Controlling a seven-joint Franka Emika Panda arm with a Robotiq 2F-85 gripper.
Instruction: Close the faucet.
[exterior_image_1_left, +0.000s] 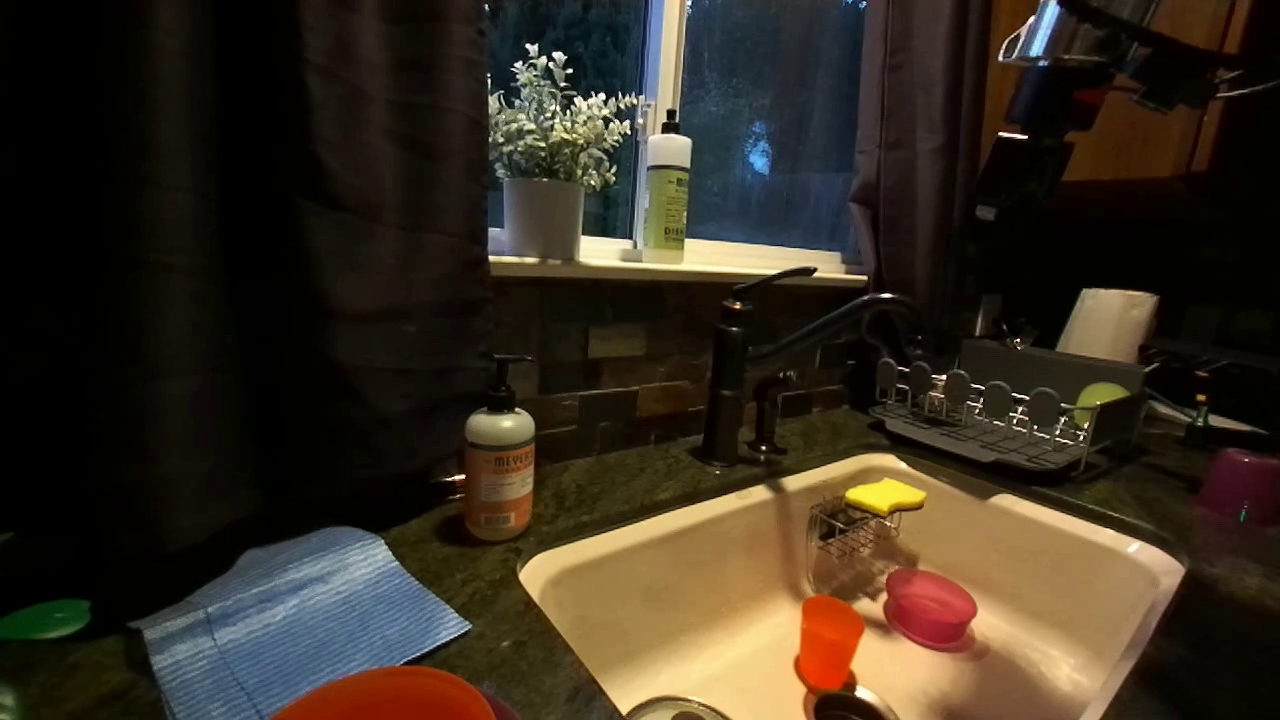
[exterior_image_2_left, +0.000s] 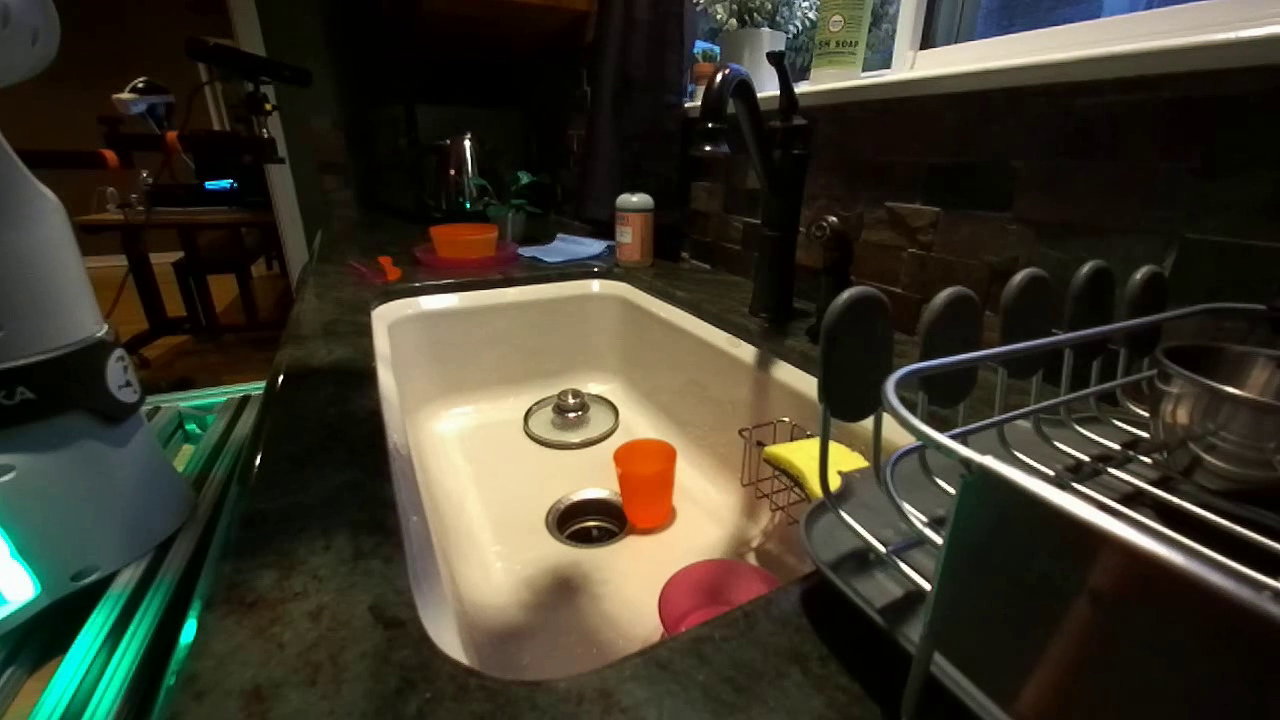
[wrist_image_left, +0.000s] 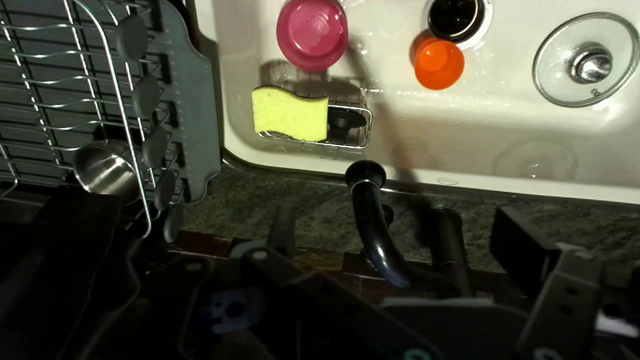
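I see the robot's hand (wrist_image_left: 401, 239) with its two fingers (wrist_image_left: 521, 252) spread wide and holding nothing. In the wrist view the dark faucet (wrist_image_left: 371, 217) shows in the gap between them, farther down and touching neither finger. It stands on the dark counter (exterior_image_1_left: 600, 490) between the white sink (exterior_image_1_left: 700, 560) and the tiled wall (exterior_image_1_left: 665, 400) under the window (exterior_image_1_left: 775, 140).

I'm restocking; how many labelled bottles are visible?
2: a green bottle on the windowsill and an orange-labelled bottle on the counter by the sink. More may be hidden.
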